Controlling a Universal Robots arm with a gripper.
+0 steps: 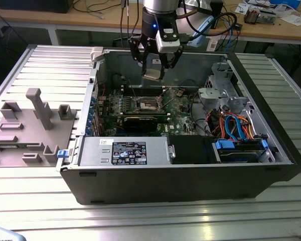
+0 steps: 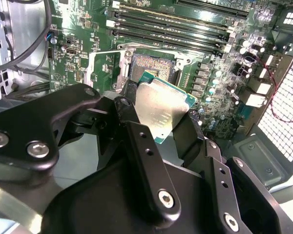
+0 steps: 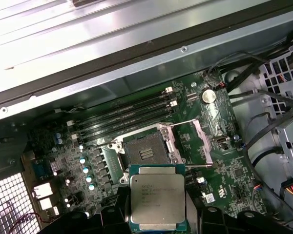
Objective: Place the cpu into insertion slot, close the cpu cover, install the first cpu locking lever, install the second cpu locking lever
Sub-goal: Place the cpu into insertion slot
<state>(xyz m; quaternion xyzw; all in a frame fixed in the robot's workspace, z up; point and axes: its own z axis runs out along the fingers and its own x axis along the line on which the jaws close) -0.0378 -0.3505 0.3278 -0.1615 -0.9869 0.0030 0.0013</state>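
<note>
The gripper is clamping the cpu by two opposite edges, with its black fingers closed on it. The chip is showing a flat silver-grey metal top with a thin green border and is hanging clear above the circuit board. Beyond it, near the board's middle, the insertion slot is lying bare, a dark square inside a metal rim. The cpu cover is standing swung open beside the slot. Farther on, the memory slots are running between the slot and the case wall.
</note>
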